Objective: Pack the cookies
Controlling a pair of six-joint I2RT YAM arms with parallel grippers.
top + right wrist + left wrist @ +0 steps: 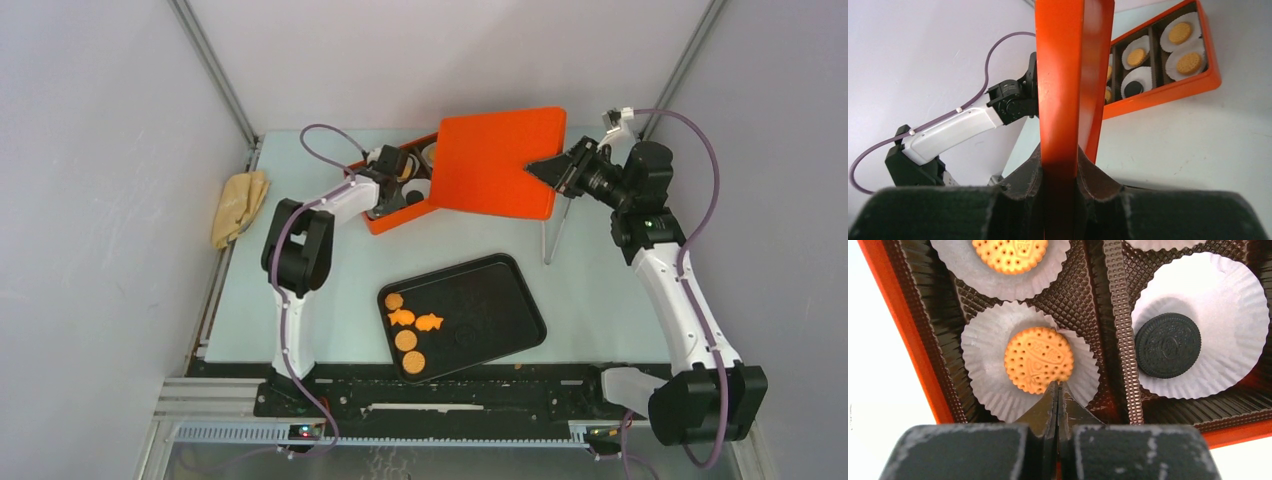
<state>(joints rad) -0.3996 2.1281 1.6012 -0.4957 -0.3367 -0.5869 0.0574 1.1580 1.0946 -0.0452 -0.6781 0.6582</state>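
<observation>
**Orange box** (385, 222): open on the table. It has a brown ribbed insert split into compartments, with white fluted paper liners (983, 360) seated in them.

**Cookies (1180, 32), in the box:** each lies flat in its own liner.
- A round orange cookie (1038, 360) sits close to the box's orange side wall.
- A dark cookie (1168, 345) lies in the adjoining compartment, across a divider.
- A second orange round (1010, 252) is in the next liner along the same wall.

**Left gripper** (1057, 386): over the box. The fingers are pressed together with no gap and nothing between them. The tips sit at the near rim of the round orange cookie; contact cannot be told.

**Lid** (497, 160): orange, lifted and tilted, overlapping the box's right end.

**Right gripper** (1060, 167): the fingers are narrow and clamped on the lid's edge, one on each face.

**Black tray** (490, 300): well apart from the box, on the arm-base side. Five cookies lie in a column at its left end, three round and two fish-shaped.

**Cloth** (240, 205): yellow and crumpled, left of the box.
</observation>
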